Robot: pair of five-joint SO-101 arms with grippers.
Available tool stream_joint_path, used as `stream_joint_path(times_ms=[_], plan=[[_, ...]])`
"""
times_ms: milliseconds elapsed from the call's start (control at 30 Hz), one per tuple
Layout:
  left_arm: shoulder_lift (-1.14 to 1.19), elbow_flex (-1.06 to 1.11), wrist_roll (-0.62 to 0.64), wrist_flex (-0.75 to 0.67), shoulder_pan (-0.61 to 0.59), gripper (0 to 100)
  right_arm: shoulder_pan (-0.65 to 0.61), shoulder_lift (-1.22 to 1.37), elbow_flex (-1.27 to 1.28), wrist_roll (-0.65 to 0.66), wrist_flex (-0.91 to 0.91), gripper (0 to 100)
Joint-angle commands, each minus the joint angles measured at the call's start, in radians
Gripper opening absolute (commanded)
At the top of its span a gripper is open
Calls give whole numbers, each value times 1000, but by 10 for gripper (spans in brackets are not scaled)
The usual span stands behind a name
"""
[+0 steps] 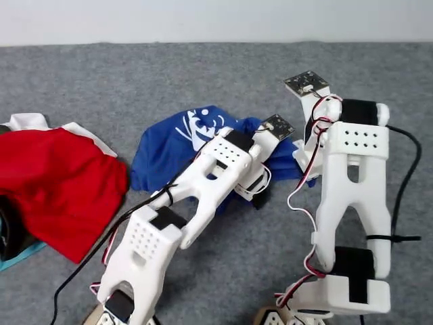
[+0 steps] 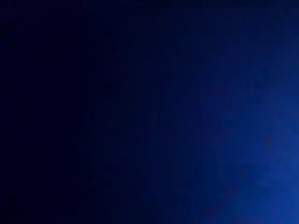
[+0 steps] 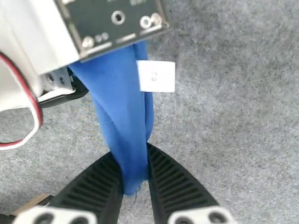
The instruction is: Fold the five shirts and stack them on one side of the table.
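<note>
— What takes up the most room?

— The desk [image 1: 101, 88], covered in grey, felt-like carpet that runs to a pale wall at the top of the high view. Next comes the red shirt [image 1: 61, 183] at the left. It is a smooth, rumpled heap with a white trim at its upper edge, and the frame cuts it off on the left.

— And the blue shirt [image 1: 169, 145]?

— It lies crumpled at the centre, with a white print on its upper folds. The arms cover its right part. The left arm [image 1: 203, 183], made of white plastic links with perforated faces, slants up from the lower left and lies across it. The right arm [image 1: 355, 176] stands at the right, with red, white and black wires [image 1: 304, 189] looped down its side.

— How do the grippers stand?

— The right gripper [image 3: 131, 156] is clamped on the blue shirt. Its black ribbed fingers [image 3: 173, 182] pinch a twisted rope of the cloth between them. The left gripper [image 1: 258, 193] is down in the shirt's folds under its own wrist, and I cannot tell whether it is open or closed. Its camera meets blue fabric, dark at the left and brighter toward the right.

— Any smaller things?

— A dark green circuit board [image 3: 112, 21] sits at the top of the right wrist view. Below it a small white rectangular tag [image 3: 156, 76] lies against the cloth. At the lower left of the high view are a dark bundle [image 1: 10, 230] and a teal strip [image 1: 17, 257], both cut off and hard to make out.
</note>
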Motion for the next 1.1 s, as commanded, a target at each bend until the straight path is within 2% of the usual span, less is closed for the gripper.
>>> stream_joint_path(times_ms=[0,300,433,567,833,1067], plan=[[31,-114,9,72,20,276,15,-4,-38,5,-5,10],[230,-412,6,245,25,119,16,-4,-38,5,-2,10],[310,-549,-37,331,29,28,47,-10,-43,6,-10,10],[336,-636,-46,382,29,13,79,-15,-44,8,-1,10],[14,-610,-66,382,-20,13,104,-15,-207,12,94,10],[-348,-542,-60,382,-140,14,127,-59,-390,35,111,10]])
